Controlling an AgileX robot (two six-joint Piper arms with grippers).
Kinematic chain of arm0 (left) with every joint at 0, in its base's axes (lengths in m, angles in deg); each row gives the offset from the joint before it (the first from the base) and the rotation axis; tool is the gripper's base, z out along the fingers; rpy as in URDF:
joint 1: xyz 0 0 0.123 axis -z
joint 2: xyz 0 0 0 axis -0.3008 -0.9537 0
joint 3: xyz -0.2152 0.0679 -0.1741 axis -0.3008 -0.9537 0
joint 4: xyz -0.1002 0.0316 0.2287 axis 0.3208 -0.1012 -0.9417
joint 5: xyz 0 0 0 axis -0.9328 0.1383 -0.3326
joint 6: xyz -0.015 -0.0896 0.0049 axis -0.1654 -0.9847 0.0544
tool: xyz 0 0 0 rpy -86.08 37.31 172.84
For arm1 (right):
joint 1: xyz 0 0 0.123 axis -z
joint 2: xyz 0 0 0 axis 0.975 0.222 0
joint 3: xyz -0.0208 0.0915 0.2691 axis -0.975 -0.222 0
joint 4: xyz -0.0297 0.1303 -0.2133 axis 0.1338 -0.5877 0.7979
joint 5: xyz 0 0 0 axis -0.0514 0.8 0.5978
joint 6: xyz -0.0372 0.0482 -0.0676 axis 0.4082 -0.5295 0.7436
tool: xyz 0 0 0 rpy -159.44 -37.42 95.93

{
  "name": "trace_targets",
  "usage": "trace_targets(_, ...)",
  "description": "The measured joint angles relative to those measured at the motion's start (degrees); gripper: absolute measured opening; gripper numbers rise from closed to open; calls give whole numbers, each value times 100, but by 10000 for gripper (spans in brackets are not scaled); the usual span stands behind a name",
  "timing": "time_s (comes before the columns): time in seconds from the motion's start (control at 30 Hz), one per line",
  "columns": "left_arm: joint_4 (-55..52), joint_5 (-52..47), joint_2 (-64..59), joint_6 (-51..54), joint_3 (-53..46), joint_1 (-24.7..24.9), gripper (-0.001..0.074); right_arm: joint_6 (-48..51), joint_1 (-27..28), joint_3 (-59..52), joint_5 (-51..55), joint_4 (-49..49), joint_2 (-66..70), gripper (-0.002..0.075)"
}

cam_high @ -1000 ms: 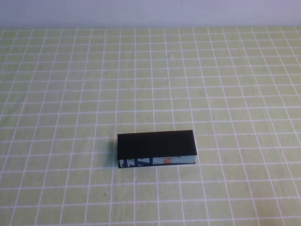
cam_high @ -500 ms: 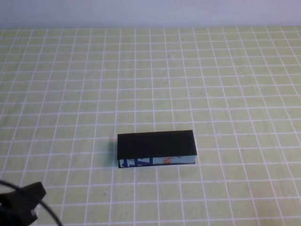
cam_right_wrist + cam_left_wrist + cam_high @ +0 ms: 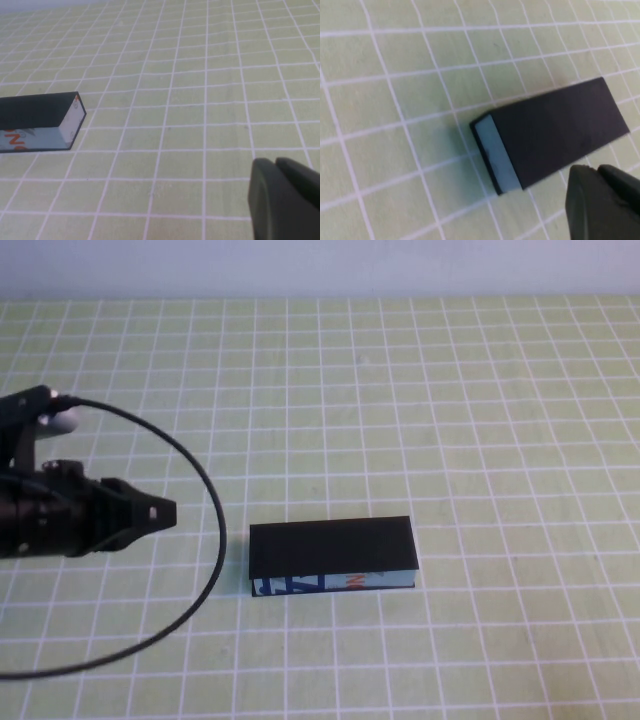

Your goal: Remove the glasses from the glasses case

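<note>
Black glasses case lies closed on the tabletop, a little near of centre, long side running left-right. Lid flat on top; light-blue near side shows dark blue, white and orange print. Glasses not visible, lid shut over the inside. Tabletop covered in a yellow-green cloth with a white grid; nothing else on it around the case, nothing between the case and either arm.

Left gripper comes in from the left edge, pointing right at the case's left end, apart from it, not touching. Black cable loops from the arm down towards the near edge. Jaws look closed to a point, holding nothing.

Right gripper seen only in its wrist view, right of the case and well apart. Jaws together, holding nothing.
</note>
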Motion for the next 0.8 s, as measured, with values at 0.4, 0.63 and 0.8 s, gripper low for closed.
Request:
trace_targets(0.4,315,181,-2623,714,1834,826,-3,0,0,0,0,0,0,-18)
trace_targets(0.63,351,78,-3629,739,2451,850,-3,0,0,0,0,0,0,-18)
trace_targets(0.8,365,-81,-4064,739,2631,850,-3,0,0,0,0,0,0,-18)
